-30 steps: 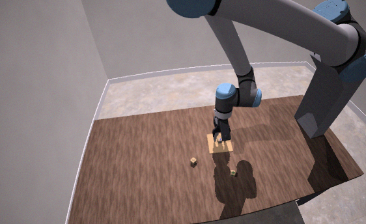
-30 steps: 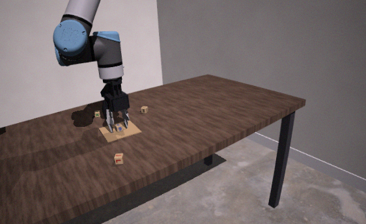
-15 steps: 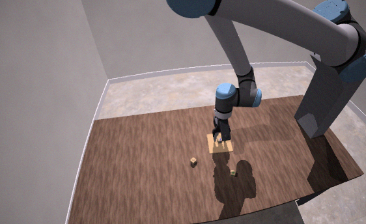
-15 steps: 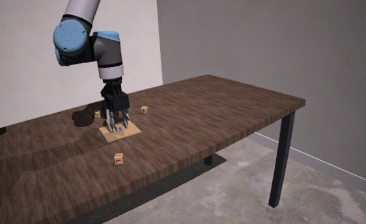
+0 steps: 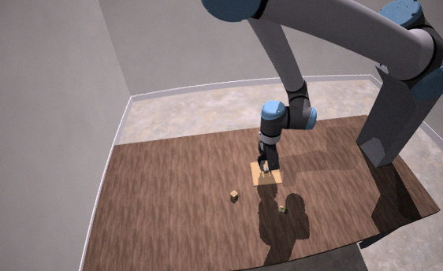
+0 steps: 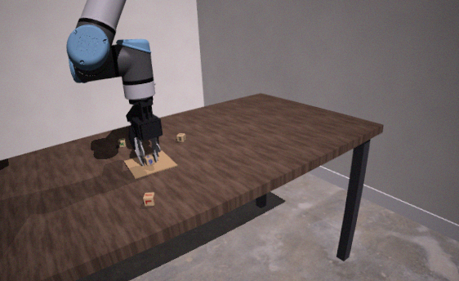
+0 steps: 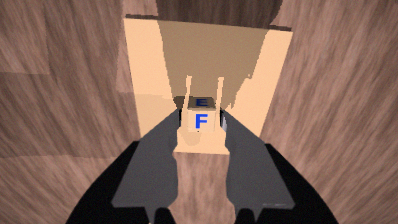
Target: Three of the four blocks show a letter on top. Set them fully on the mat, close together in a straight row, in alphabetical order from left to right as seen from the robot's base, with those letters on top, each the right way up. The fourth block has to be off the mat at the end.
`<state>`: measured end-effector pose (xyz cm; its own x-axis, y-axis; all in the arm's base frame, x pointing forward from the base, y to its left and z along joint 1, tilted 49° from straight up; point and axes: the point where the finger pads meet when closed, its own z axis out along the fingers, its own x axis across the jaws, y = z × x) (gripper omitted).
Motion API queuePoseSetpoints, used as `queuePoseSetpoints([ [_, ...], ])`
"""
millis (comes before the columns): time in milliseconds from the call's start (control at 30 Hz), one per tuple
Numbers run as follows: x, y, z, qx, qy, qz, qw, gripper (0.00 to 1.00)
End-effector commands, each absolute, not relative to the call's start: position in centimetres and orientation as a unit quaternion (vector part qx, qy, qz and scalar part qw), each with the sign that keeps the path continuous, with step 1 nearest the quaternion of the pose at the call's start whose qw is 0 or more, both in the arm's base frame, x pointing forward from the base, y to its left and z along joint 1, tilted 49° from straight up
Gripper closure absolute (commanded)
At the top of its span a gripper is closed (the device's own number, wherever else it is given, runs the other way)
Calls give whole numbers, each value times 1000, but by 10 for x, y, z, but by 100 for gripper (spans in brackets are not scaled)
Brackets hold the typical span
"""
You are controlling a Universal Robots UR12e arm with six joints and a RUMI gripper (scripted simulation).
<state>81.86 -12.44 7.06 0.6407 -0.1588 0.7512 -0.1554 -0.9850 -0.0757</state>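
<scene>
The block with a blue F on top (image 5: 266, 168) (image 6: 149, 159) (image 7: 201, 121) stands on the tan mat (image 5: 256, 180) (image 6: 167, 164) (image 7: 143, 65); a blue E shows on one side in the wrist view. My gripper (image 5: 266, 172) (image 6: 149, 162) (image 7: 200, 110) is low over the mat, partly open, with a finger on each side of this block and narrow gaps beside it. A block with red marks (image 6: 149, 199) is off the mat. A block with green marks (image 5: 281, 209) (image 6: 122, 143) and a block with a dark mark (image 5: 234, 194) (image 6: 180, 137) are also off it.
The blocks stand on the brown wooden table (image 5: 170, 205) (image 6: 242, 155). The arm's shadow falls across part of the mat and around the green-marked block. The arm blocks the view of the red-marked block in the top view.
</scene>
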Motion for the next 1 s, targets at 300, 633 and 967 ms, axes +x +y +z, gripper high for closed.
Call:
queuePoseSetpoints([
  [300,821,-124,74,-905,86,-417,1,95],
  [633,821,-124,74,-905,86,-417,1,95],
  [967,821,-124,74,-905,86,-417,1,95],
])
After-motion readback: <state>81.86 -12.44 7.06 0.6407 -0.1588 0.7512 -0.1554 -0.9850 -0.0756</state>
